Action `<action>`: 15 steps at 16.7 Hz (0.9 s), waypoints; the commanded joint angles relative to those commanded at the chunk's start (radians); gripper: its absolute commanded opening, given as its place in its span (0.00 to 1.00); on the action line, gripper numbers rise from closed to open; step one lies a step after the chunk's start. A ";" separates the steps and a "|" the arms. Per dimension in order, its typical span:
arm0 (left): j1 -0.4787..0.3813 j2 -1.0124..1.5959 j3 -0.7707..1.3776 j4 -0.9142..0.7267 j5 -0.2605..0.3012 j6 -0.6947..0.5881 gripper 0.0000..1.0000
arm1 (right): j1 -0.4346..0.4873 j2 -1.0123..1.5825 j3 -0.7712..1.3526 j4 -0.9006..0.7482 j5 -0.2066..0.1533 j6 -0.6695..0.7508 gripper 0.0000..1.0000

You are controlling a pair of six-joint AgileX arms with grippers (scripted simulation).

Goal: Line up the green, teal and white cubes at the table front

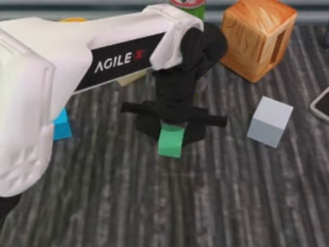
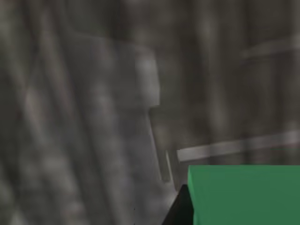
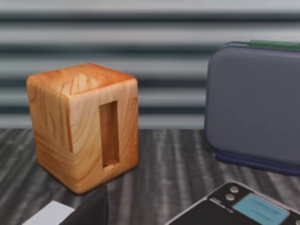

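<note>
My left gripper (image 1: 169,135) reaches out over the middle of the table and is shut on the small green cube (image 1: 169,144). In the left wrist view the green cube (image 2: 243,194) fills the corner beside one dark finger (image 2: 180,211), with the striped table (image 2: 70,117) blurred below. The teal cube (image 1: 61,126) sits at the left, mostly hidden under the left arm. Alone on the right stands the white cube (image 1: 270,121); its corner (image 3: 49,213) shows beside my right gripper (image 3: 91,213), which is out of the top view.
A big orange wood-grain box (image 1: 257,36) with a slot stands at the back right, also close in the right wrist view (image 3: 84,126). A grey case (image 3: 255,103) and a dark device with a screen (image 3: 243,206) lie further right. A can (image 1: 187,5) stands at the back edge.
</note>
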 joint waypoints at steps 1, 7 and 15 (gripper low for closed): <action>-0.042 0.010 0.020 -0.015 -0.001 -0.083 0.00 | 0.000 0.000 0.000 0.000 0.000 0.000 1.00; -0.252 0.039 0.115 -0.076 -0.008 -0.454 0.00 | 0.000 0.000 0.000 0.000 0.000 0.000 1.00; -0.282 0.038 0.110 -0.062 -0.010 -0.498 0.00 | 0.000 0.000 0.000 0.000 0.000 0.000 1.00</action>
